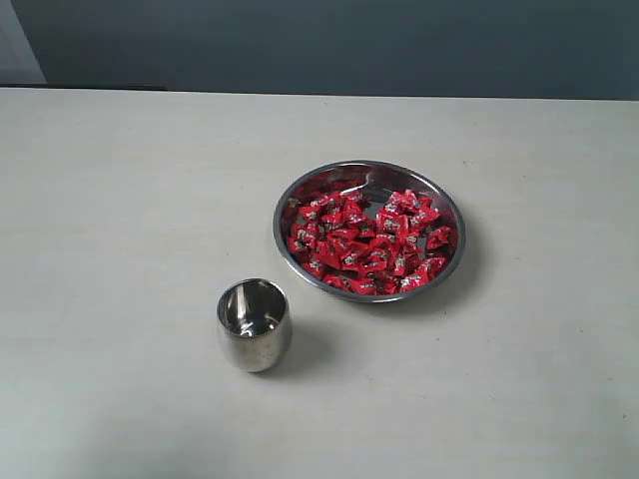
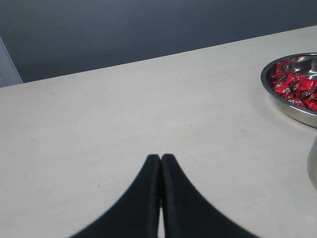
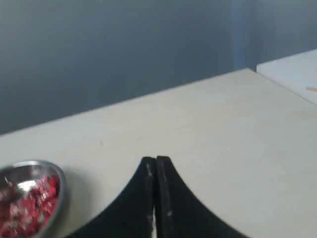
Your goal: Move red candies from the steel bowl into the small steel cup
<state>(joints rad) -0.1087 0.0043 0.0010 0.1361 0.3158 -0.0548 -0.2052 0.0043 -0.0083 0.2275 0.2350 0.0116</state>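
Note:
The wide steel bowl (image 1: 367, 170) sits on the table right of centre, filled with many red candies (image 1: 367, 239). The small steel cup (image 1: 254, 324) stands upright and empty, nearer and to the left of the bowl. Neither arm shows in the exterior view. In the left wrist view my left gripper (image 2: 160, 157) is shut with nothing in it, over bare table, with the steel bowl (image 2: 292, 108) and red candies (image 2: 297, 88) off to one side. My right gripper (image 3: 156, 159) is shut and empty too, with the steel bowl (image 3: 57, 198) and red candies (image 3: 30, 206) at the picture's edge.
The pale table (image 1: 120, 200) runs to a dark grey wall behind. A sliver of the cup's side (image 2: 313, 163) shows at the edge of the left wrist view. A second pale surface (image 3: 292, 72) adjoins the table in the right wrist view.

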